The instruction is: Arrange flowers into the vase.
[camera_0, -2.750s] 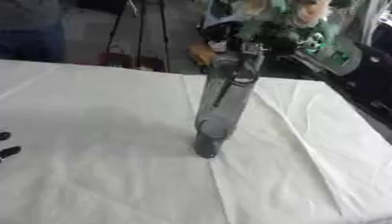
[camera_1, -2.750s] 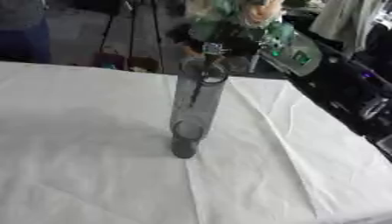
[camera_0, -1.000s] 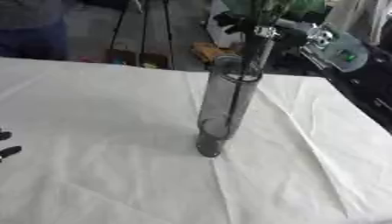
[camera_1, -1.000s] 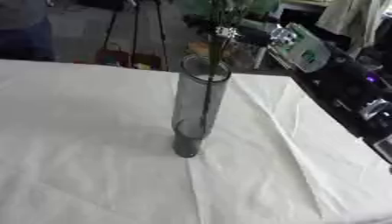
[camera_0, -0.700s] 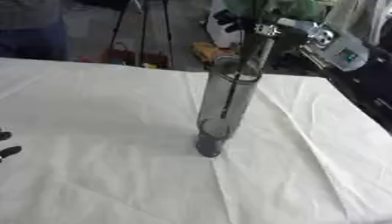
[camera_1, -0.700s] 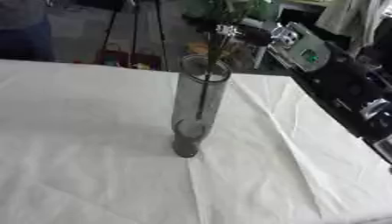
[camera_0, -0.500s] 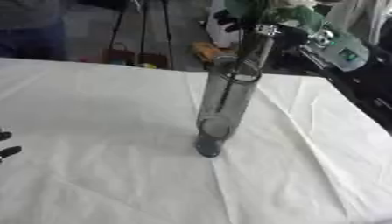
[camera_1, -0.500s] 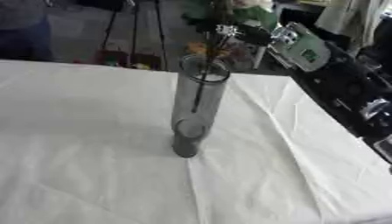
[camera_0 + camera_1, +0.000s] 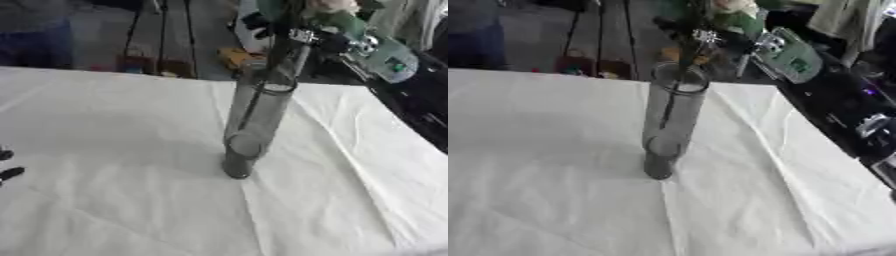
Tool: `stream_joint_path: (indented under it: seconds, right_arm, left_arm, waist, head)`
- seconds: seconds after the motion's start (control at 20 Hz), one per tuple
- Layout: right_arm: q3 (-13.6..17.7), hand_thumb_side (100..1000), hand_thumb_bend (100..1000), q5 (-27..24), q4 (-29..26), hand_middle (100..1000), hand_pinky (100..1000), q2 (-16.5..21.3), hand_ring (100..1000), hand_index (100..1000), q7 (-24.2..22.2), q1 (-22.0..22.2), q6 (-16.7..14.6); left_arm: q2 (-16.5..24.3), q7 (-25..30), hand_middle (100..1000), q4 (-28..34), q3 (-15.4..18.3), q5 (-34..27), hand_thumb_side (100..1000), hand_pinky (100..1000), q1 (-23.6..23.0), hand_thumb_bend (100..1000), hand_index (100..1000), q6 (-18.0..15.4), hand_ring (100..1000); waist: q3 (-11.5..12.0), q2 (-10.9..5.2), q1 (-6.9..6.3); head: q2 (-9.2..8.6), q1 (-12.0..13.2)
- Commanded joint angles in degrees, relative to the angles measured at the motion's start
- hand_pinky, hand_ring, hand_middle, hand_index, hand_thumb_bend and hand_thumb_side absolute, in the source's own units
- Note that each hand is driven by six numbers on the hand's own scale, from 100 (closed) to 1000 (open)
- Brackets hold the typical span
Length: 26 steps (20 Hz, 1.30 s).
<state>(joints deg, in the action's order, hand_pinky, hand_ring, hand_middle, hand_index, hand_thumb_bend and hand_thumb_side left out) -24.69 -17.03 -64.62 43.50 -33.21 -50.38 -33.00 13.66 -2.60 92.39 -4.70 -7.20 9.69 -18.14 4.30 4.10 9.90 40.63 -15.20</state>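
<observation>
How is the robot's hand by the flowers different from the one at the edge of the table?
The right hand is raised above the vase, up among the flowers; the left hand lies low at the left edge of the cloth. The right hand is at a stem that goes down into the vase; the left hand touches none of these. Only the left hand's dark fingertips show. Both look dark.

Open white tablecloth (image 9: 105, 150) all around the lone upright vase (image 9: 252, 125)

1 tall glass vase (image 9: 254, 125) mid-table on the white cloth (image 9: 105, 150), 1 flower bunch (image 9: 710, 20) w/ stems in it. 2 robot hands: left hand (image 9: 7, 167) at left edge, right hand (image 9: 328, 37) up top.
</observation>
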Motion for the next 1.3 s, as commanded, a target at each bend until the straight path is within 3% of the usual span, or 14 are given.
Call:
stream_joint_path:
  seconds: [0.05,0.45,1.3]
  right_arm:
    - [1.0,1000,100,0.6,-1.0,982,950,0.9,1000,1000,-18.8,-0.8,-19.0]
    - [2.3,1000,100,2.9,-1.4,988,971,0.2,1000,1000,-18.8,-1.0,-19.0]
    - [1.8,1000,100,0.9,-1.1,974,938,0.4,999,1000,-18.8,-0.6,-19.0]
  left_arm:
    - [0.4,0.0,664,1.2,0.0,-0.2,772,717,1.0,940,800,0.0,961]
    - [0.3,0.0,665,1.2,0.0,-0.2,772,718,1.1,939,800,0.0,961]
    - [0.3,0.1,665,1.1,-0.1,-0.2,773,719,1.1,937,800,0.0,961]
  waist:
    - [-0.1,-0.42,-0.55]
    - [-0.1,-0.17,-0.68]
    - [-0.4,-0.53,-0.33]
  head:
    - [-0.80,0.0]
    - [-0.99,0.1]
    - [-0.73,0.3]
